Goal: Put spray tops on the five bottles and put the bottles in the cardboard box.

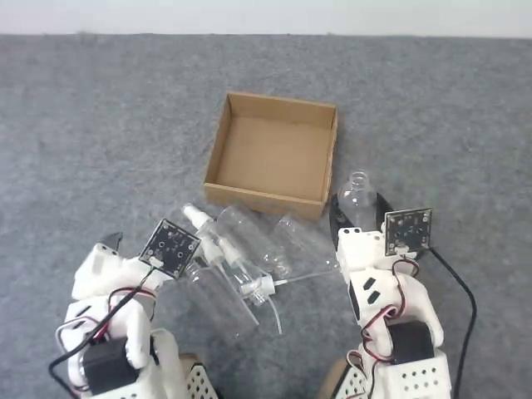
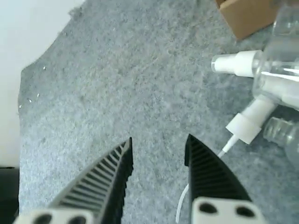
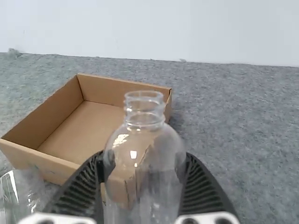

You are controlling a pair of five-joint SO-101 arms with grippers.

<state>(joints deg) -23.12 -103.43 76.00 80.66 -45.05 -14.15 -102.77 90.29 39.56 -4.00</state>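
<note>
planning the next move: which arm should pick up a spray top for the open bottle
Left. The left tool is open and empty near a spray top on the mat; the right tool is shut on the uncapped bottle, held upright.

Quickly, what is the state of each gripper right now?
Left gripper: open, holding nothing.
Right gripper: closed on an upright bottle that has no spray top.

No legible print (cardboard box plain)
</note>
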